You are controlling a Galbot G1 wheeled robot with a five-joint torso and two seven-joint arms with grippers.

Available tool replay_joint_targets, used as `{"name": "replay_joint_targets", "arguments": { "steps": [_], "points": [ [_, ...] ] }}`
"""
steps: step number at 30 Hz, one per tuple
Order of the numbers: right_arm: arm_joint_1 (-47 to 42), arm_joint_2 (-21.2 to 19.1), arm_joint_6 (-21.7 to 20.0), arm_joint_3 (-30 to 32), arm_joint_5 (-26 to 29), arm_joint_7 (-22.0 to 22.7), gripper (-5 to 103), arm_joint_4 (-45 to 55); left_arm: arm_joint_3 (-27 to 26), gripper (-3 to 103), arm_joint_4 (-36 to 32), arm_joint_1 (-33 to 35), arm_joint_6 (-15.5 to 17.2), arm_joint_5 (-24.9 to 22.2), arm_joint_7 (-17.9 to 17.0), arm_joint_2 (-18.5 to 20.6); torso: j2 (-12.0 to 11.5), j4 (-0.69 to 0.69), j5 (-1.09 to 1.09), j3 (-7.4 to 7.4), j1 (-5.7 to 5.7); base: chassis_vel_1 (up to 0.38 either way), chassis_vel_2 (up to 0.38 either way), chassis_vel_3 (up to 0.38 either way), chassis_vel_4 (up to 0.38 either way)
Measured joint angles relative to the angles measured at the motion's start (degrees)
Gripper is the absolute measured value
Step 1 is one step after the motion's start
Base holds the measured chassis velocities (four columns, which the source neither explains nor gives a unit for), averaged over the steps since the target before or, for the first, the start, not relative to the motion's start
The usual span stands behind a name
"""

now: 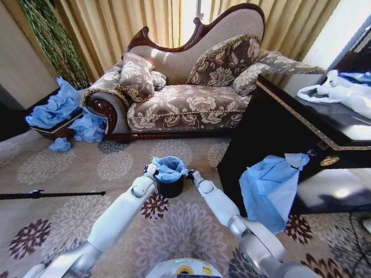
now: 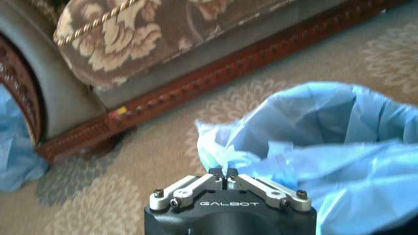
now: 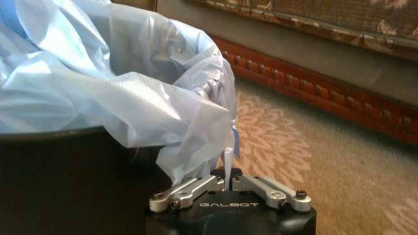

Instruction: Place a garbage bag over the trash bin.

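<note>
On the carpet before the sofa: bin (image 1: 170,186) stands upright, small and black, between the two arms.
Bag: light-blue bag (image 1: 170,168) sits in the bin's mouth, its edge bunched up and spilling over the rim.
Left gripper (image 2: 224,172): at the bin's left side, fingers pinched together on the bag's edge.
Right gripper (image 3: 225,172): at the bin's right side, low against the black wall, fingers closed on a hanging fold of the bag.
Far left: heap of blue bags (image 1: 55,107) beside the sofa (image 1: 185,87).
Right: dark cabinet (image 1: 290,133) with another blue bag (image 1: 269,188) draped down its front.
</note>
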Motion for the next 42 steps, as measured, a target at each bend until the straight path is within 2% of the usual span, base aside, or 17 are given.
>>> {"name": "replay_joint_targets", "arguments": {
  "steps": [9,19,30,42],
  "points": [
    [-0.75,-0.96,-1.05,-1.83,1.33,0.98,0,2.73,-3.43,0,-2.51,3.55,0.07,-2.29,-0.82,2.29,0.00,0.00,0.00,0.00,0.00,0.000,0.000,0.000,0.000],
    [-1.67,-1.19,-1.16,-2.76,1.26,2.52,0,3.88,-3.95,0,-2.20,5.27,-0.97,-2.44,-0.18,1.60,0.00,-0.01,0.00,0.01,0.00,0.000,0.000,0.000,0.000],
    [-3.29,-2.45,-2.40,-3.51,1.05,5.56,0,6.80,-4.31,0,3.47,5.88,-3.19,-1.85,1.33,0.62,0.00,-0.01,0.00,0.01,0.00,0.000,0.000,0.000,0.000],
    [-5.74,-4.31,-3.90,-5.02,0.84,7.48,0,10.22,-3.95,0,4.17,6.15,-3.70,-1.40,2.85,0.31,0.00,-0.01,0.01,0.01,0.00,0.000,0.000,0.000,0.000]
  ]
}}
